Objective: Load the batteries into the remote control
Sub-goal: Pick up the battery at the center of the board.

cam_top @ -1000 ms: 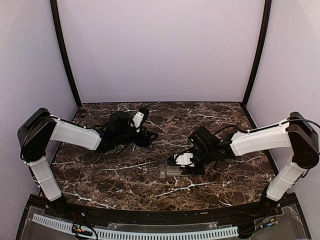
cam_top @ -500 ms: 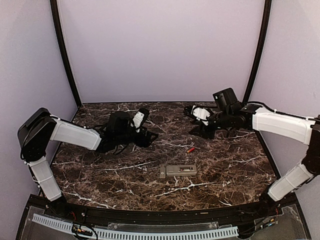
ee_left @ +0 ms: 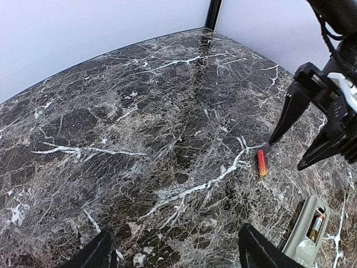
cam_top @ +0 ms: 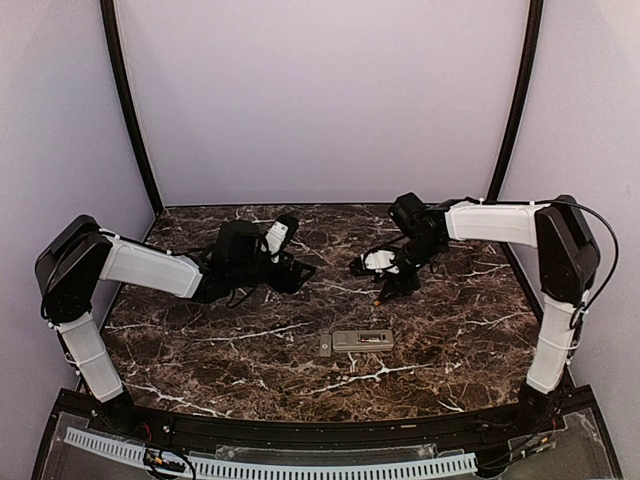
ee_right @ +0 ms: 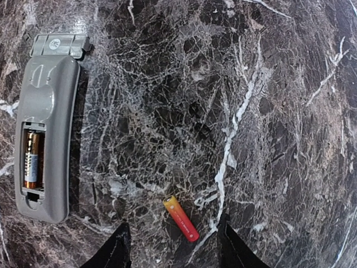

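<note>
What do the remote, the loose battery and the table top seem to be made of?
Remote: likely matte grey plastic, with moulded edges and an even, dull surface. Loose battery: seemingly metal in a glossy red-to-yellow wrap. Table top: dark marble look with white veins; real stone or printed laminate cannot be told.

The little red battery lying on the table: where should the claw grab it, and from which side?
Grab the red battery around its middle, coming straight down from above. It lies flat on the marble table with nothing touching it, so the right claw, open over it, can probably close across its long round sides.
</note>
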{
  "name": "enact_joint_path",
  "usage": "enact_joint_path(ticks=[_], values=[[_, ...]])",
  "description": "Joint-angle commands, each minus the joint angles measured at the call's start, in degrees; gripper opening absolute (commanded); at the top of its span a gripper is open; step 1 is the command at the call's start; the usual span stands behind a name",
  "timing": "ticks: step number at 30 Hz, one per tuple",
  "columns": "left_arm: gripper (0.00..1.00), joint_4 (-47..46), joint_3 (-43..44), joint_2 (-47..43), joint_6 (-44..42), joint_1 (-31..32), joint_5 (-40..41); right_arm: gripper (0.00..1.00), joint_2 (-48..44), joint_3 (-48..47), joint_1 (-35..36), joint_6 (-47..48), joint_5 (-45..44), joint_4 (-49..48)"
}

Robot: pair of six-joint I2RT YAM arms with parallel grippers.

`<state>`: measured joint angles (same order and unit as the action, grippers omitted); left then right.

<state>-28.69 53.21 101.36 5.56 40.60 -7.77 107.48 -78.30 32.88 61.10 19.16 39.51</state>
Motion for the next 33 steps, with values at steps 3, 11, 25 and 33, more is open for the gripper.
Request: enact_joint_path(ticks=[3, 11, 25, 33], values=[[0.74, 2.4, 1.3, -0.5, -1.4, -0.4, -0.3, 0.5, 5.5, -4.7, -0.3, 5.2, -0.5, 2.2], [0.74, 3.0, 2.0, 0.4, -1.7, -0.4, -0.5, 0.46, 10.6, -5.7, -0.2, 6.0, -2.1, 2.4], [0.74, 4.6, 4.4, 1.4, -2.3, -0.5, -1.3, 0.17, 10.5, -2.1, -0.3, 6.0, -5.6, 0.8], [0.74, 5.9, 6.1, 1.8, -2.4, -0.5, -2.0, 0.0, 8.5, -0.2, -0.3, 5.2, -5.7, -1.2]])
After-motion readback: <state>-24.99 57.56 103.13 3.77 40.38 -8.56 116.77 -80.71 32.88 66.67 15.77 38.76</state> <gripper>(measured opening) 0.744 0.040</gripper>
